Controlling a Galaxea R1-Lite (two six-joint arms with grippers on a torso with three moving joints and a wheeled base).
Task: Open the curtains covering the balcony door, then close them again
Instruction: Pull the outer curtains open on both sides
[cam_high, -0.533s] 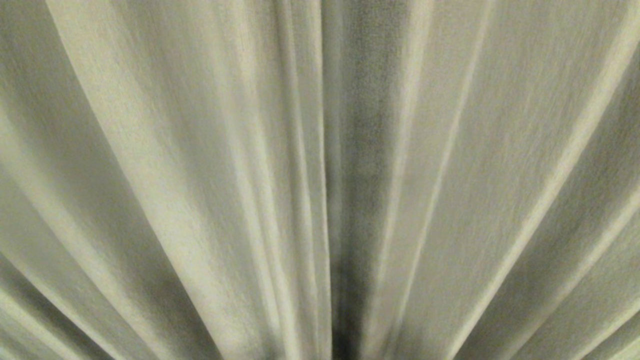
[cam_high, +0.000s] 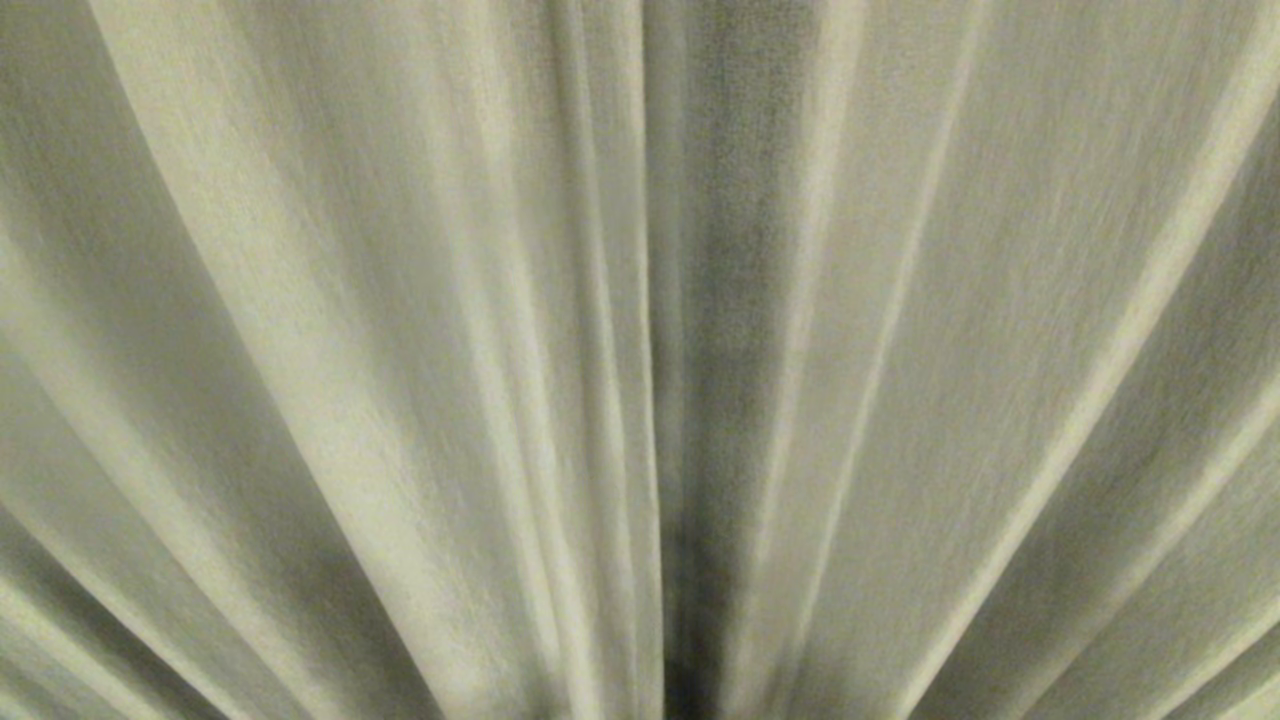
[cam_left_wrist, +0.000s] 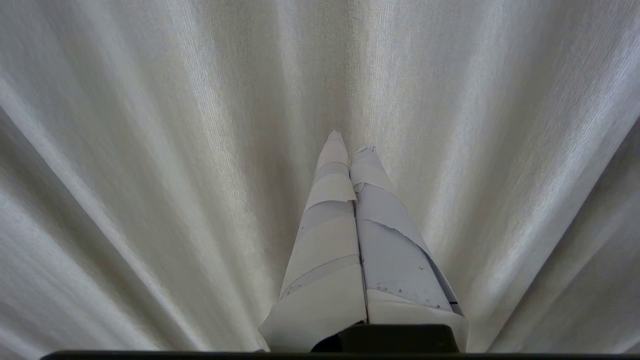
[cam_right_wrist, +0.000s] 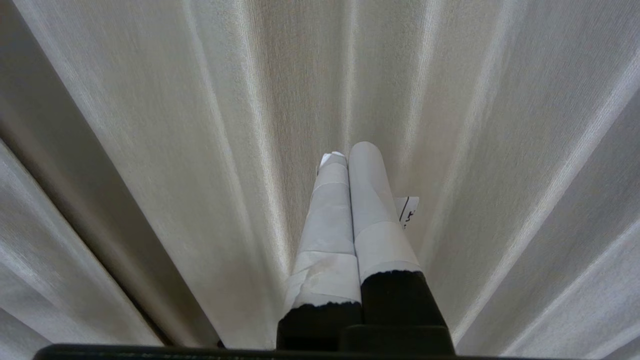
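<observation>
Left end effector (cam_left_wrist: 348, 142) and right end effector (cam_right_wrist: 350, 152), fingers pressed together.

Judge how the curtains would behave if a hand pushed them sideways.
The curtains hang in long soft pleats, so they would likely fold and bunch rather than move stiffly. The fabric looks thin and slightly sheer, so probably light, and might slip past the shut left hand.

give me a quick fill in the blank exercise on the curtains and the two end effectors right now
1. The head view is filled by the cream curtains, so the balcony door stays ____.
2. The left end effector has its fingers ____, tips pointing at the fabric.
3. The right end effector's fingers are wrapped in pale ____.
4. Fabric held between either pair of fingers: ____.

Missing words: hidden; shut; tape; none
</observation>
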